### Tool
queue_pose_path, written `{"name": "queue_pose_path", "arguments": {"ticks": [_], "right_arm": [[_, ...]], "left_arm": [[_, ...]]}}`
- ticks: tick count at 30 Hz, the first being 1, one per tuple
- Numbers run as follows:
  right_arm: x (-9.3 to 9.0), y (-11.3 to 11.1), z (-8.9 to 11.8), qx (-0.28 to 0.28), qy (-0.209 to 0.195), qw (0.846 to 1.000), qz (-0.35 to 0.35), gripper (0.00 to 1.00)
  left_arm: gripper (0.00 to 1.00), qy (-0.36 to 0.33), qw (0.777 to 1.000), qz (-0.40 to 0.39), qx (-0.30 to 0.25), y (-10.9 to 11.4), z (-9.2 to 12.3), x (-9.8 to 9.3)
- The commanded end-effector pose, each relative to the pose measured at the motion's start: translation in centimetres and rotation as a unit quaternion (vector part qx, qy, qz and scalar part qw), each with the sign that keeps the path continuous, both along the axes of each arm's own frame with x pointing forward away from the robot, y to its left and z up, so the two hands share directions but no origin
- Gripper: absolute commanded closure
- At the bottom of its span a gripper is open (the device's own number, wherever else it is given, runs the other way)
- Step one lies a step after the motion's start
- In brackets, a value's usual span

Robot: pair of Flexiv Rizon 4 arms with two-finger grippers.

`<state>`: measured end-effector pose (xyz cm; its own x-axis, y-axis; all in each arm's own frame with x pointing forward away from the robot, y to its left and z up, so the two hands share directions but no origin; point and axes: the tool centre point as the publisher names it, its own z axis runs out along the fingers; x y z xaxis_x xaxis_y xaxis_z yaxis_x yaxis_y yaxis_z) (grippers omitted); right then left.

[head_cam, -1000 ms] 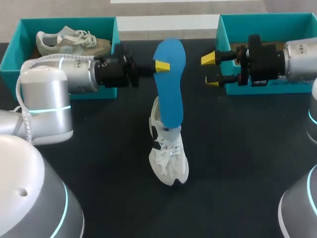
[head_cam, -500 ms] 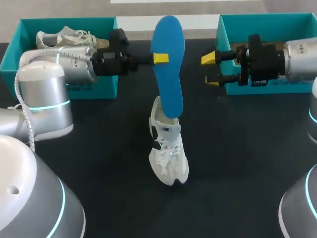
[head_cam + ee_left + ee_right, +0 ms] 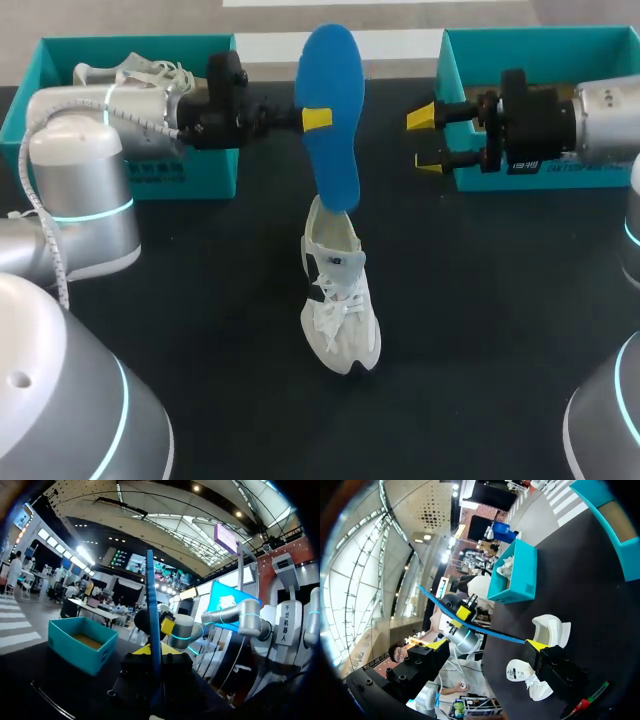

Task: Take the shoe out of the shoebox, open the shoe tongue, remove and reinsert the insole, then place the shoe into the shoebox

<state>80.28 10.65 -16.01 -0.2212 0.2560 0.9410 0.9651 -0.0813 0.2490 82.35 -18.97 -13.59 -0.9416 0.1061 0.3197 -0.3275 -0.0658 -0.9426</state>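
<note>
Black counter [image 3: 480, 330]; left jaws pinch the blue insole [image 3: 336, 155] at mid-length, right jaws gape empty; it seems light, bendy

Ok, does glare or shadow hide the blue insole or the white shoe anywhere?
Head view: even light, insole and shoe stand out clearly on the dark table. Left wrist view: insole edge-on, a thin line against a bright background. Right wrist view: fisheye bows the insole; shoe plainly lit.
</note>
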Motion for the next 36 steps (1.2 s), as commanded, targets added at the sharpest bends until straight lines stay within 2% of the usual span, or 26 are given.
{"name": "queue_pose_path", "arguments": {"ticks": [1,8,11,13,17,20,21,25,36], "right_arm": [[0.0,0.2,-0.1,-0.001,0.0,1.0,-0.001,0.0],[0.0,0.2,-0.1,-0.001,0.0,1.0,-0.001,0.0],[0.0,0.2,-0.1,-0.001,0.0,1.0,-0.001,0.0],[0.0,0.2,-0.1,-0.001,0.0,1.0,-0.001,0.0],[0.0,0.2,-0.1,-0.001,0.0,1.0,-0.001,0.0],[0.0,0.2,-0.1,-0.001,0.0,1.0,-0.001,0.0],[0.0,0.2,-0.1,-0.001,0.0,1.0,-0.001,0.0],[0.0,0.2,-0.1,-0.001,0.0,1.0,-0.001,0.0],[0.0,0.2,-0.1,-0.001,0.0,1.0,-0.001,0.0]], "left_arm": [[1.0,-0.147,0.989,0.03,0.001,0.0,0.1,-0.4],[1.0,-0.147,0.989,0.03,0.001,0.0,0.1,-0.4],[1.0,-0.208,0.978,0.017,-0.018,0.2,0.1,-0.4],[1.0,-0.284,0.959,0.01,-0.005,0.4,0.0,-0.3],[1.0,-0.372,0.928,0.008,0.013,0.6,0.0,0.2],[1.0,-0.458,0.888,-0.003,0.037,0.7,-0.1,0.3],[1.0,-0.463,0.886,-0.002,0.031,0.7,0.0,0.2],[1.0,-0.544,0.838,0.001,0.035,0.9,-0.2,0.2],[1.0,-0.543,0.839,0.017,0.039,1.1,-0.4,0.4]]}}
